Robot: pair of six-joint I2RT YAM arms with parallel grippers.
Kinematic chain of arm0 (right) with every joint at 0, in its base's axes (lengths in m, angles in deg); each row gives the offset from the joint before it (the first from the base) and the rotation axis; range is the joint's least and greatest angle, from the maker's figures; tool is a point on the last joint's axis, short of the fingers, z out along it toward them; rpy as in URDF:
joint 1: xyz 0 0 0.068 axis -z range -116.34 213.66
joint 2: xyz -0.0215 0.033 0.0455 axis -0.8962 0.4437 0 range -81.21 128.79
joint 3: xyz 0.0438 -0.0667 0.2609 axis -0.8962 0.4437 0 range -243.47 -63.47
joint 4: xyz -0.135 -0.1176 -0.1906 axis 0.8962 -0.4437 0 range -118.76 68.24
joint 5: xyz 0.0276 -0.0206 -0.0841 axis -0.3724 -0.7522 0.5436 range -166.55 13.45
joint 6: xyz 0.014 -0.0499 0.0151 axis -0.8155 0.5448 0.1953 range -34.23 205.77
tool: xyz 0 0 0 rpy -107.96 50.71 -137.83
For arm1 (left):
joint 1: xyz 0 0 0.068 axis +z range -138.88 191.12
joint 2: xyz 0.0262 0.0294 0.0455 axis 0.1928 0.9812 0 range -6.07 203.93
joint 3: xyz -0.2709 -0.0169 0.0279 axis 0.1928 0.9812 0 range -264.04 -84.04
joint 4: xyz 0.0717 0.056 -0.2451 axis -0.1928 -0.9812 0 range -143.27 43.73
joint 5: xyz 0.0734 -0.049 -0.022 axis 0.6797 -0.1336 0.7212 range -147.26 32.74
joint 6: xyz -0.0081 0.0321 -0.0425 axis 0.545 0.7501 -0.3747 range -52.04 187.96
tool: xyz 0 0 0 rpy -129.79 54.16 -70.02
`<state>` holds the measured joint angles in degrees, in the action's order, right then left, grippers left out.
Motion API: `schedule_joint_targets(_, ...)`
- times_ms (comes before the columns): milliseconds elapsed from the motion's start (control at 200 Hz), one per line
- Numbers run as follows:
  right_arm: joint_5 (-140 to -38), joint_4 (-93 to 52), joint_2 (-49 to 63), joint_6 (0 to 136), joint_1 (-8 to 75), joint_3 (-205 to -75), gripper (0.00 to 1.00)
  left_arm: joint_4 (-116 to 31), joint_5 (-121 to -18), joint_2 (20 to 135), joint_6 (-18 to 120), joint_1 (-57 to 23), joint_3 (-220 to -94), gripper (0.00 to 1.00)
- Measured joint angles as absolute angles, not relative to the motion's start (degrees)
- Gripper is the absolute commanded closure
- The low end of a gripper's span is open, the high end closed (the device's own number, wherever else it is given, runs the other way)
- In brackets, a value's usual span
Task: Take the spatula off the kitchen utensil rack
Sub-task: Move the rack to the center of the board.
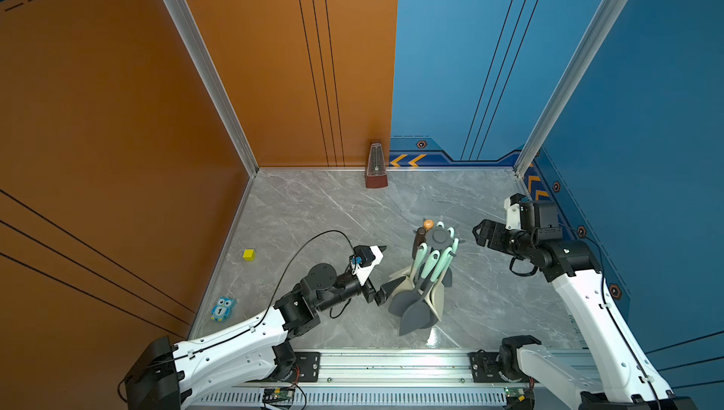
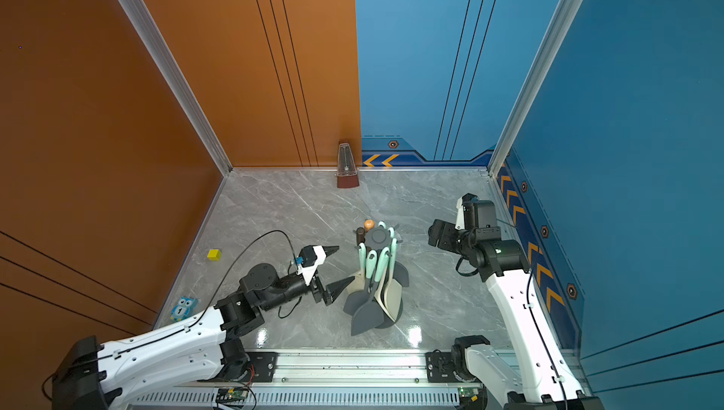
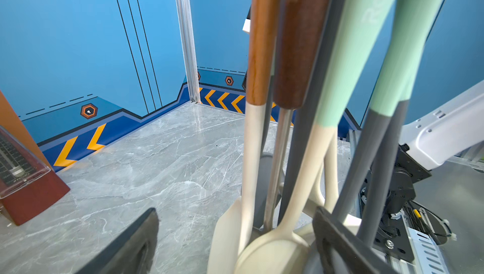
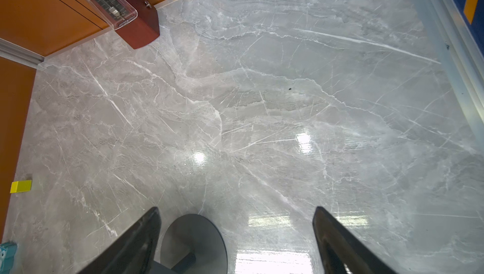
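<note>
The dark grey kitchen utensil rack stands mid-table with several utensils hanging from its crown. In the left wrist view its pole runs behind the handles. A cream spatula with a light wooden handle hangs beside a cream spoon. My left gripper is open, high at the rack's left, with both cream heads between its fingers. Grey spatula heads hang on the near side. My right gripper is open and empty, high to the rack's right.
A red-brown metronome stands at the back wall. A yellow cube and a blue owl toy lie near the left wall. Orange and blue walls close in the grey marble table.
</note>
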<state>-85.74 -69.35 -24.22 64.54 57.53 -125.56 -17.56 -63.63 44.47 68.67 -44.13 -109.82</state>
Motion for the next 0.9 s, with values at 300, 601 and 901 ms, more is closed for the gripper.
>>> schedule_joint_targets(300,-88.6,-69.3,-28.9,65.4,55.0,-125.2,0.15,-18.3,-61.3,49.7,73.0,-48.2,-113.9,0.12)
schedule_joint_targets(601,-92.4,-68.2,-35.4,68.2,50.4,-123.0,0.23,-18.7,-60.2,52.7,75.3,-48.3,-115.0,0.25)
schedule_joint_targets(901,-97.8,-64.5,-41.5,70.8,47.2,-119.4,0.29,-18.8,-60.3,54.4,75.7,-48.3,-117.9,0.33)
